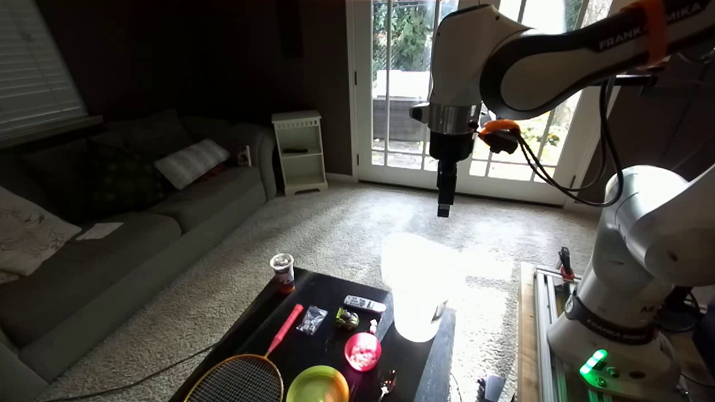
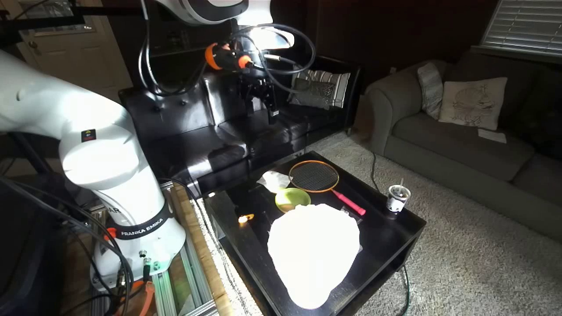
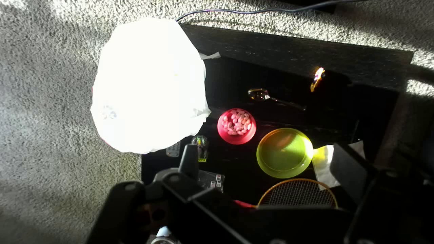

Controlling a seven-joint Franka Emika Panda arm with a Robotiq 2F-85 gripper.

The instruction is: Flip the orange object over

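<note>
Containers first. Pink bowl (image 3: 237,139) sits on your black coffee table (image 3: 234,73), loaded with pink bean-shaped pieces (image 3: 239,122). Yellow-green bowl (image 3: 281,162) just beside it; you look down into it in the wrist view, orange tint and a light streak on the inner bottom. Clear plastic cup (image 2: 396,204), printed, stands upright at a table corner with a straw (image 2: 401,181); brownish stuff shows low in it in an exterior view. Big white container (image 3: 149,84) at one table end, crinkled bag-like rim, narrowing downward; burned out to plain white, so you can't read its contents.

Your orange object (image 3: 317,79): small, longish, lying on the coffee table near the side facing your arm's base (image 2: 162,248), close to the handle end of the spoon (image 3: 267,97). Glare whitens part of it, rest yellow-orange; you can't tell exact type or which way up.

Your gripper (image 2: 262,112) hangs well above table height, apart from the orange object, fingers (image 3: 189,162) spread wide.

Also on the table: badminton racket (image 2: 314,176), orange frame, pink handle; white sheet (image 2: 274,181); remote control (image 1: 364,304); clear packet (image 1: 313,320); green-black packet (image 1: 347,318).
</note>
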